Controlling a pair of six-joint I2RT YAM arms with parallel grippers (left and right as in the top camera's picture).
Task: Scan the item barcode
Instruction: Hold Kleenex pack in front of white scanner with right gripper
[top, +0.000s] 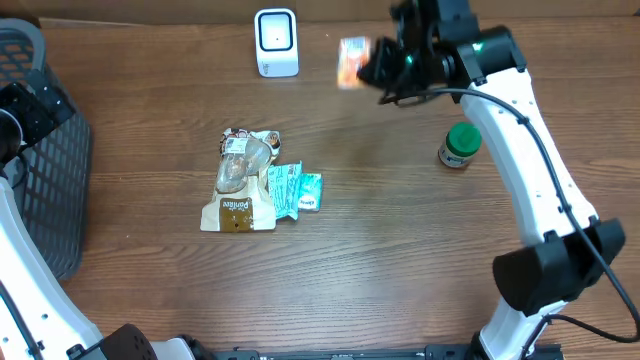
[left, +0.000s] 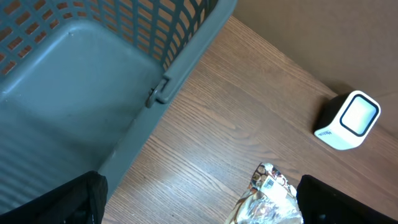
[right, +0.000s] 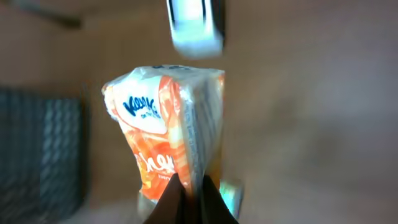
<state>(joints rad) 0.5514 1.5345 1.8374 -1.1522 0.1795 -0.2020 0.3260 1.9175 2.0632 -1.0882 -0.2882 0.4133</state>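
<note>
My right gripper (top: 375, 68) is shut on an orange and white tissue pack (top: 352, 62), holding it in the air just right of the white barcode scanner (top: 276, 42). In the right wrist view the fingertips (right: 193, 193) pinch the pack (right: 168, 130) at its lower edge, and the scanner (right: 194, 25) appears blurred beyond it. My left gripper (left: 202, 205) stands wide open with nothing between its fingers, above the table beside the basket. The scanner (left: 348, 120) also shows in the left wrist view.
A grey plastic basket (top: 40, 170) (left: 74, 81) stands at the left edge. A foil snack bag (top: 240, 180) (left: 267, 199) and teal packets (top: 295, 190) lie mid-table. A green-lidded jar (top: 460, 145) stands at the right, near the right arm.
</note>
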